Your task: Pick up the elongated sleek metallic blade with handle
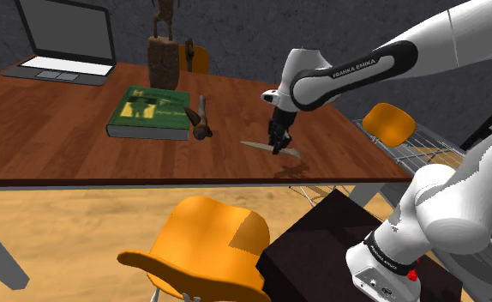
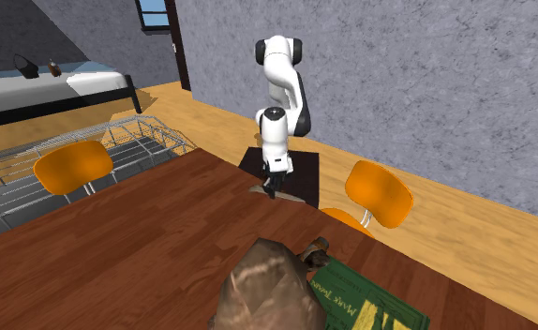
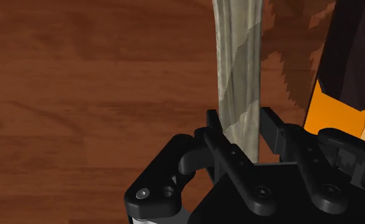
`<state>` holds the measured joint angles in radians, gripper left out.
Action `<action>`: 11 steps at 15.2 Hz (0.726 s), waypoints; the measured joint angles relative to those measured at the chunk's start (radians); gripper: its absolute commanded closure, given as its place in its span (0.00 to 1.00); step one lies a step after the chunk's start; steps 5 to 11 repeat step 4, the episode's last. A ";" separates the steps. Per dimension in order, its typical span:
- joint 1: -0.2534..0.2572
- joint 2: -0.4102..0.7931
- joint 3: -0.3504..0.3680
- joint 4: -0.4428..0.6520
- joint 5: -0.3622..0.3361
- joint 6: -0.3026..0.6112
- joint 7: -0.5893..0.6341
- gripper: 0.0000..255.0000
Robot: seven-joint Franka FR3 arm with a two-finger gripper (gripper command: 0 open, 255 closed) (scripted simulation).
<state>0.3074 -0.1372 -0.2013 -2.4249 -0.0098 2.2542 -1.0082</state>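
One gripper (image 3: pixel 241 119) clasps the pale knife (image 3: pixel 238 57).

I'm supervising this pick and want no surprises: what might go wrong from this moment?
1. The pale, elongated knife extends far beyond the black gripper. If it is grasped off-centre, it may tilt or swing when lifted.
2. It lies near the brown wooden table's edge, with an orange chair below that edge. A nudge might slide it off.
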 measured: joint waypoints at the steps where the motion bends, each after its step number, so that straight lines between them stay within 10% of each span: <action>1: 0.000 -0.010 0.001 0.004 -0.002 -0.013 0.002 1.00; 11: 0.000 -0.030 0.004 0.024 -0.006 -0.054 0.008 1.00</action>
